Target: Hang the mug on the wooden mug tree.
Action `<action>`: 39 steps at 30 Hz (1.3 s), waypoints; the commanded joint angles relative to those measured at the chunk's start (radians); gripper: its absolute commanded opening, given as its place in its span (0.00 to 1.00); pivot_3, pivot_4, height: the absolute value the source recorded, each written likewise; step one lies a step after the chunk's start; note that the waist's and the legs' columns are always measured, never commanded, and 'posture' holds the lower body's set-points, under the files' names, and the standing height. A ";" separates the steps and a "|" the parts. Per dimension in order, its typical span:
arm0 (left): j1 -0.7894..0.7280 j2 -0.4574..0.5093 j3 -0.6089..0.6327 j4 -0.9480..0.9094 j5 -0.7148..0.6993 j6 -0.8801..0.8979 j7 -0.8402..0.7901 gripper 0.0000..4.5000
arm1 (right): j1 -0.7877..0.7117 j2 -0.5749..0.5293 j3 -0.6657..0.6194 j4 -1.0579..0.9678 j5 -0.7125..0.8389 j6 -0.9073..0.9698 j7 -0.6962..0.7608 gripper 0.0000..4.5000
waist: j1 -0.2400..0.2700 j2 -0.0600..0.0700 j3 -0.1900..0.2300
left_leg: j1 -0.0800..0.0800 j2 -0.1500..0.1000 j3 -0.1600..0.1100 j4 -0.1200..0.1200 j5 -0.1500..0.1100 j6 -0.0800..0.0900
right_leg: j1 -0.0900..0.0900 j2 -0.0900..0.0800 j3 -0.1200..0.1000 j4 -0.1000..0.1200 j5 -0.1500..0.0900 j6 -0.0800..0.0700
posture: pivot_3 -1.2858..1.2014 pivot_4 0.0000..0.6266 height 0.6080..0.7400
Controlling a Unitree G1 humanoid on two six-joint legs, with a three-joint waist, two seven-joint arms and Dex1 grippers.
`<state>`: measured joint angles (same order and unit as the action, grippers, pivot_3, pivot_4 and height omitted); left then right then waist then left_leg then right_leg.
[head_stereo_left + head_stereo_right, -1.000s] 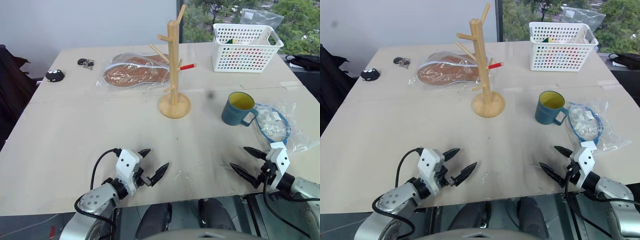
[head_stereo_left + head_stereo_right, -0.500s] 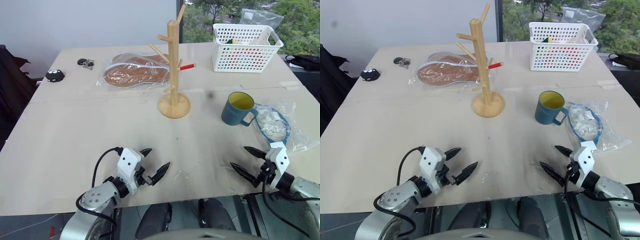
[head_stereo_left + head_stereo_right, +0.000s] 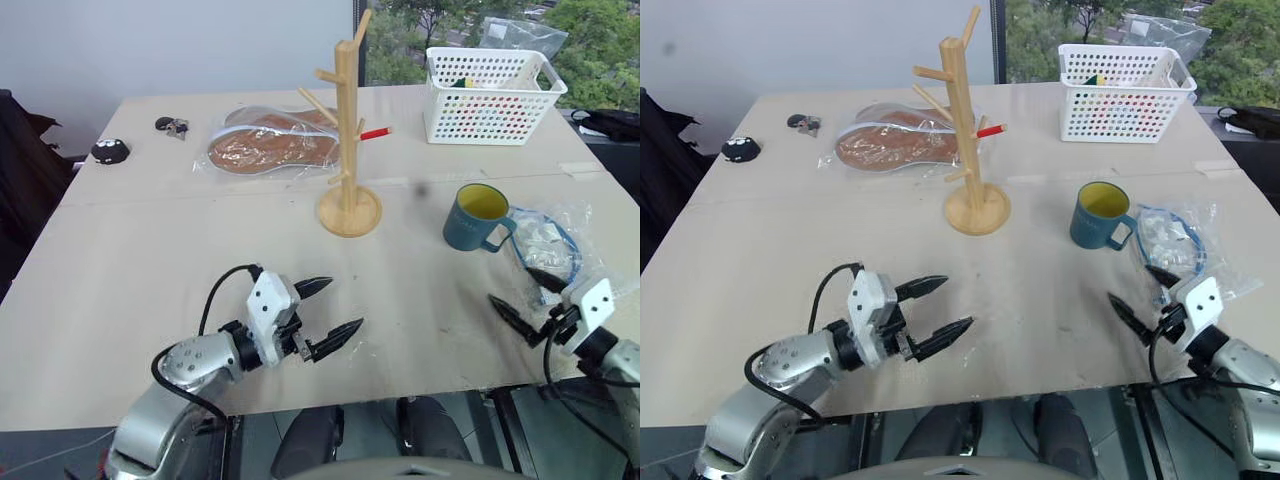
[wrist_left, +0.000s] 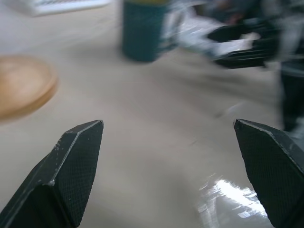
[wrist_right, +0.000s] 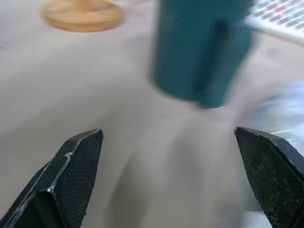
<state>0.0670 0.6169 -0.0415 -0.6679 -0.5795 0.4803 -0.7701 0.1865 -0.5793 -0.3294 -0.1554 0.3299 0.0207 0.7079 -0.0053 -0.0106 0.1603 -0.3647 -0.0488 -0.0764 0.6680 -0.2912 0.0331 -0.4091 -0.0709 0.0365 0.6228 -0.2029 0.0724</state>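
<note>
With the teal-blue ceramic mug (image 3: 478, 217) untouched on the surface (image 3: 150, 250) at frame right, both pincers, left (image 3: 325, 312) and right (image 3: 525, 298), gaped empty; the reach was starting, and next the left must close on it.

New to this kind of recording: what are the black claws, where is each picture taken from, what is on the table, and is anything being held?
The claws are two-fingered grippers on a humanoid robot's arms. Two pictures come from cameras in its head, looking down over the table. There the left gripper and right gripper both hang open and empty near the table's near edge.

The other two pictures come from cameras on each wrist, looking out between that gripper's own fingers.

On the table stand a wooden mug tree and, to its right, a teal mug, upright and not yet hung. Beside the mug lies a clear bag. Farther back are a white basket, a wrapped brown item and two small dark things.
</note>
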 commanded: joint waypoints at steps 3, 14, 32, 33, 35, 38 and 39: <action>-0.174 0.052 0.019 -0.061 -0.168 0.114 -0.047 1.00 | -0.045 -0.056 -0.022 -0.001 -0.085 0.050 -0.088 0.99 | -0.002 0.000 0.000 | 0.000 0.000 0.000 0.000 0.000 0.000 | 0.000 0.000 0.000 0.000 0.000 0.000 | 0.52 0.24 1.00; -0.372 0.070 -0.004 -0.069 -0.250 0.243 -0.013 1.00 | -0.172 -0.108 0.016 -0.023 -0.104 0.511 -0.169 0.99 | -0.006 -0.001 0.001 | 0.000 0.000 0.000 0.000 0.001 -0.001 | 0.000 0.001 0.001 0.000 0.002 0.003 | 0.52 0.24 1.00; -0.369 0.020 -0.073 -0.126 -0.198 0.222 0.056 1.00 | -0.216 -0.161 -0.086 0.026 -0.164 0.587 -0.277 0.02 | 0.000 -0.003 0.001 | -0.001 -0.001 0.001 0.001 0.001 -0.002 | 0.000 0.000 0.002 0.000 0.002 0.004 | 0.52 0.24 1.00; -0.377 0.016 -0.078 -0.120 -0.193 0.219 0.053 1.00 | -0.220 -0.171 -0.107 0.045 -0.168 0.586 -0.290 0.02 | 0.000 -0.003 0.001 | -0.001 -0.001 0.001 0.001 0.001 -0.002 | 0.000 0.000 0.002 0.000 0.002 0.004 | 0.52 0.24 1.00; -0.388 0.010 -0.083 -0.112 -0.189 0.215 0.048 1.00 | -0.227 -0.191 -0.143 0.079 -0.175 0.585 -0.311 0.02 | 0.000 -0.003 0.001 | -0.001 -0.001 0.001 0.001 0.002 -0.003 | 0.000 0.000 0.002 0.000 0.002 0.004 | 0.52 0.24 1.00; -0.401 0.002 -0.089 -0.104 -0.188 0.214 0.047 1.00 | -0.226 -0.227 -0.188 0.135 -0.188 0.580 -0.327 0.02 | -0.001 -0.002 0.001 | -0.001 -0.001 0.001 0.000 0.002 -0.003 | 0.000 0.000 0.002 0.000 0.002 0.004 | 0.52 0.24 1.00; -0.403 0.000 -0.090 -0.103 -0.188 0.215 0.047 1.00 | -0.222 -0.238 -0.195 0.152 -0.193 0.575 -0.328 0.02 | -0.002 -0.002 0.001 | -0.001 -0.001 0.001 0.000 0.002 -0.003 | 0.000 0.000 0.002 0.000 0.002 0.004 | 0.52 0.24 1.00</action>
<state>-0.3188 0.6213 -0.1288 -0.7588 -0.7671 0.7119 -0.7173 -0.0289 -0.7896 -0.4754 -0.0064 0.1509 0.6086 0.3969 -0.0075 -0.0130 0.1618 -0.3661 -0.0498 -0.0753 0.6684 -0.2892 0.0303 -0.4094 -0.0706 0.0382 0.6224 -0.2006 0.0760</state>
